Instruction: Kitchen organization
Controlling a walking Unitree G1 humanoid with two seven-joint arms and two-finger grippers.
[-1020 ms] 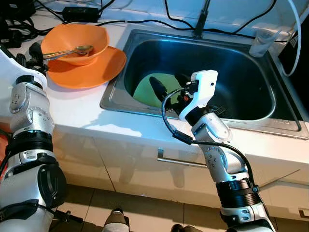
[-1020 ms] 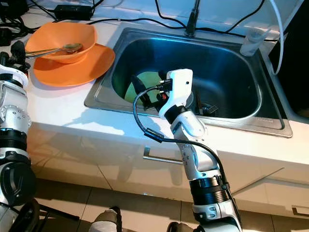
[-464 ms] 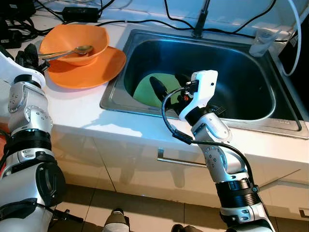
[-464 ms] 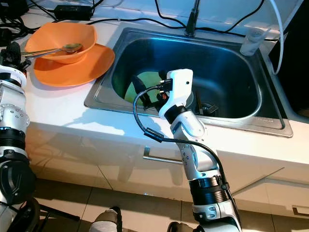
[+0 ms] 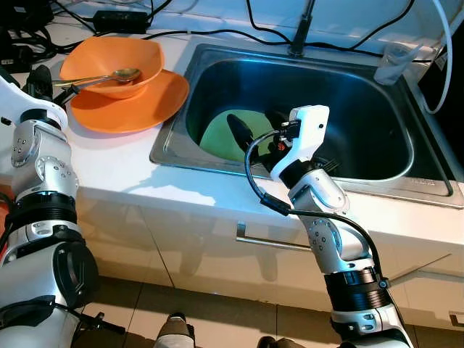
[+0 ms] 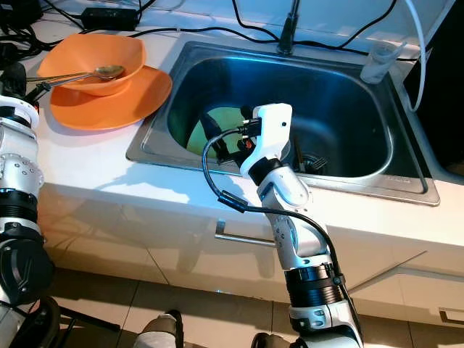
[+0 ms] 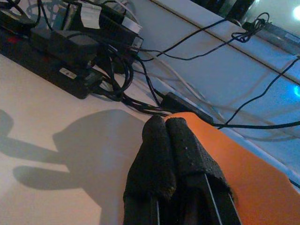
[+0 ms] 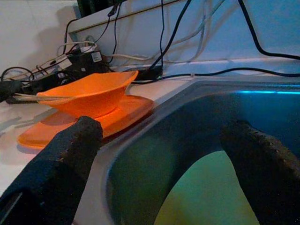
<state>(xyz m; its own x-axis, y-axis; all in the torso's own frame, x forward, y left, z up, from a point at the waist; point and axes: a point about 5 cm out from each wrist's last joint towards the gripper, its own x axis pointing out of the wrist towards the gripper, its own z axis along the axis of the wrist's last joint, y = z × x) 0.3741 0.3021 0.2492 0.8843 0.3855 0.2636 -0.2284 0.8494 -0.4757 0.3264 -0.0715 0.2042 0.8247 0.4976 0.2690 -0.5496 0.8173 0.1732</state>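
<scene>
Well below right tool point(image 5: 255, 129): green plate point(image 5: 221, 135)

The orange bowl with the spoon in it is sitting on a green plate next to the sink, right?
Not quite. The orange bowl, spoon inside, sits on an orange plate beside the sink; the left eye view shows it. The green plate lies down inside the sink.

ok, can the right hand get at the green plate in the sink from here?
Probably yes: the right hand is held open over the sink, well above the green plate, with nothing between them.
</scene>
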